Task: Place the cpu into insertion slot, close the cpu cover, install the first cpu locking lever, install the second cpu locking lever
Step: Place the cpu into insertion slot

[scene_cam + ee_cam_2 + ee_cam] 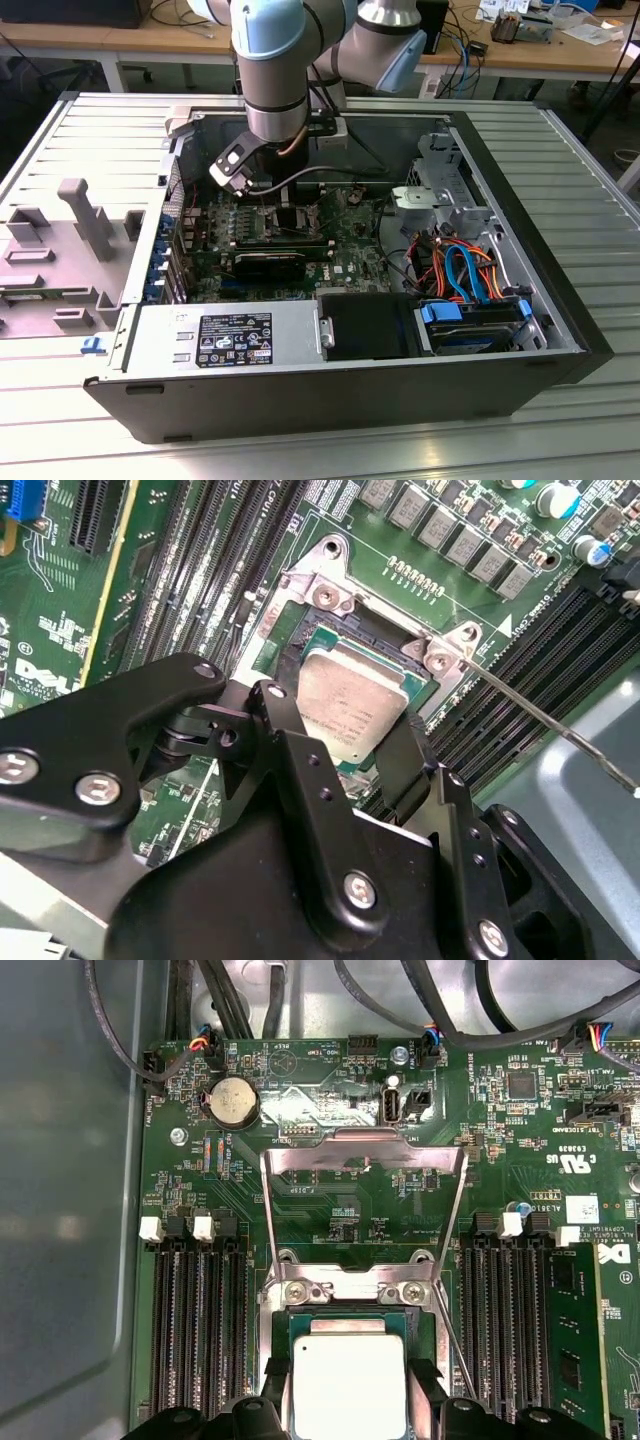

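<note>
Gripper [348, 1407] clamped on dull silver square cpu [348, 1375] at dark square insertion slot [365, 638]; judged best: chip level, edges square to rim, no side force.

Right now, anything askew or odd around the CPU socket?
Nothing stands out. The cpu, held in the jaws, lines up square with the insertion slot. The cpu cover is flipped back open and a locking lever is swung free, which fits an open socket.
</note>
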`<state>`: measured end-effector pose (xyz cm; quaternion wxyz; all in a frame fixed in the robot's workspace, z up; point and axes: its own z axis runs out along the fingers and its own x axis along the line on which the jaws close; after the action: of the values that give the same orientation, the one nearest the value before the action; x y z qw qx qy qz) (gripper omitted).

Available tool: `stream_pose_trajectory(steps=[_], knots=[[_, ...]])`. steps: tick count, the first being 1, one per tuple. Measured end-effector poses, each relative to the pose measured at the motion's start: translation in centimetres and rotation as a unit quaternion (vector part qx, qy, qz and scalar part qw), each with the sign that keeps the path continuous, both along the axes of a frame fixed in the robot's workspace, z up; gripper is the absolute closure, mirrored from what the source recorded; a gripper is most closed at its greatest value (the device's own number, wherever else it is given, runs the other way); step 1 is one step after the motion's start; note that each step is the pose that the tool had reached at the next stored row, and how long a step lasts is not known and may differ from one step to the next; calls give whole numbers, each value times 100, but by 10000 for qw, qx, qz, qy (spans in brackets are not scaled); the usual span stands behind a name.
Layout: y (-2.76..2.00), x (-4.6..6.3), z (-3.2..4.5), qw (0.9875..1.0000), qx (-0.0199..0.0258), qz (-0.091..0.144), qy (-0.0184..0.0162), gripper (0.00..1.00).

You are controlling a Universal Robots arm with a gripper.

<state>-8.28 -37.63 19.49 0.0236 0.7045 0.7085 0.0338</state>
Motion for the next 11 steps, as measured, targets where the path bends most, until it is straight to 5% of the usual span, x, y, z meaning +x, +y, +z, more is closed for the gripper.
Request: stream_pose_trajectory(steps=[7, 11], knots=[[2, 2, -1, 10000, 3, 0, -3, 39], [3, 2, 82, 10000, 5, 0, -9, 39]])
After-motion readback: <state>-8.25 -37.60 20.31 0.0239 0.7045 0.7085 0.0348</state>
